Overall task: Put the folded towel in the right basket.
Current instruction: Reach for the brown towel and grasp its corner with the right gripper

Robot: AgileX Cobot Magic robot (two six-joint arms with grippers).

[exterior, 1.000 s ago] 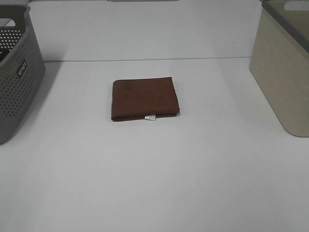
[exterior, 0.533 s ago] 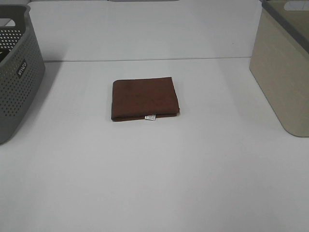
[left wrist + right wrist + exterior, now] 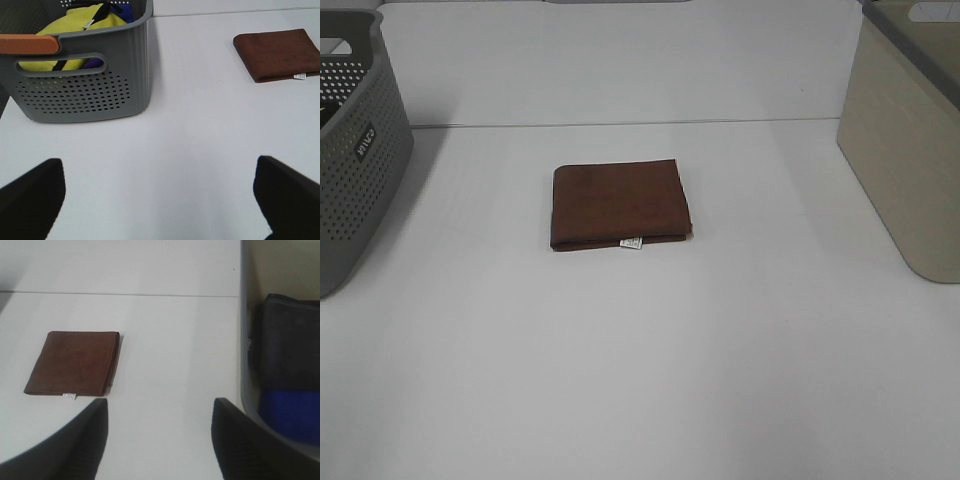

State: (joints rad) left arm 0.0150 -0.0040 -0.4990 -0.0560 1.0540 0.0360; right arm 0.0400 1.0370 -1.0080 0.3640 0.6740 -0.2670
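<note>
Folded brown towel (image 3: pixel 620 205): lying flat at middle of white table (image 3: pixel 640 380), well apart from beige right basket (image 3: pixel 905 150). Likely handling soft, light, limp; pinching all layers at basket-facing edge advisable. Right gripper (image 3: pixel 157 440), left gripper (image 3: pixel 160 200) both hanging spread wide, holding nothing

Table (image 3: pixel 640 380): we find both baskets and the towel resting on it.
Left basket (image 3: pixel 360 180): at the table's 9 o'clock side, cut by the view's edge.
Right basket (image 3: pixel 905 150): at the table's 3 o'clock side, opposite the Left basket.
Folded towel (image 3: pixel 620 205): flat at the table's middle, between the baskets and well apart from each.
Towel tag (image 3: pixel 632 242): at the towel's 6 o'clock edge.
Clothes (image 3: pixel 80 22): we see them heaped inside the Left basket.
Folded cloths (image 3: pixel 287 350): inside the Right basket.
</note>
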